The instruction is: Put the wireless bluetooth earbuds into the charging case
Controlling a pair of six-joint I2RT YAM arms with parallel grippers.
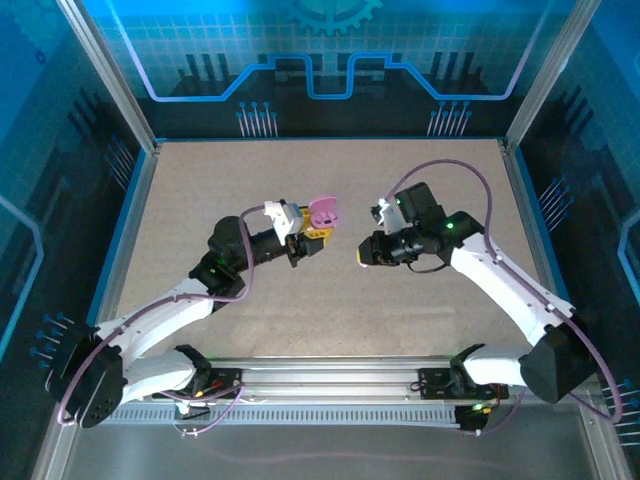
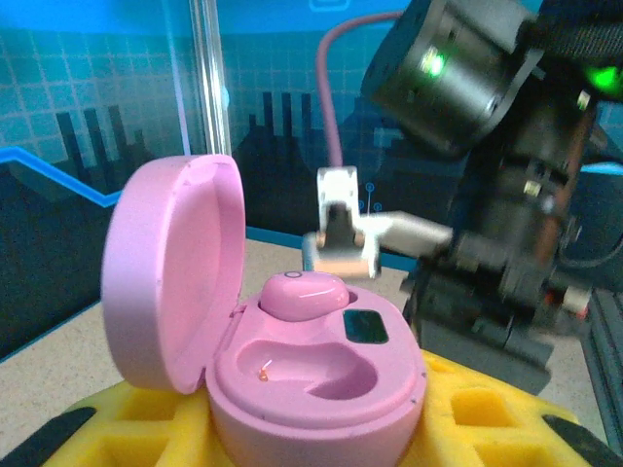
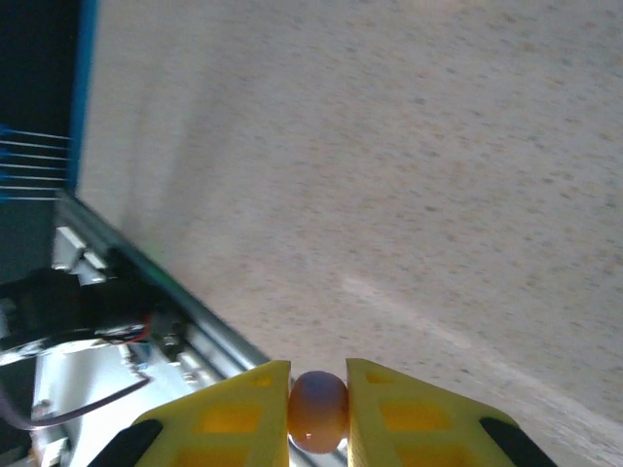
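Earbud (image 3: 317,411), small, round, peach-pink, pinched tight between the yellow fingers of right gripper (image 3: 318,384), over table (image 3: 409,146). Left gripper (image 2: 311,433) clamped around pink case (image 2: 321,389), lid (image 2: 170,268) open and upright. Second earbud (image 2: 302,295) seated in far socket, near socket (image 2: 302,368) bare.

The left arm (image 1: 150,335) and right arm (image 1: 510,285) wear white link shells and black joint housings, lilac cables (image 1: 445,168) looping alongside. Yellow jaws carry square pockets; behind the right pair glows a green light (image 2: 428,64).
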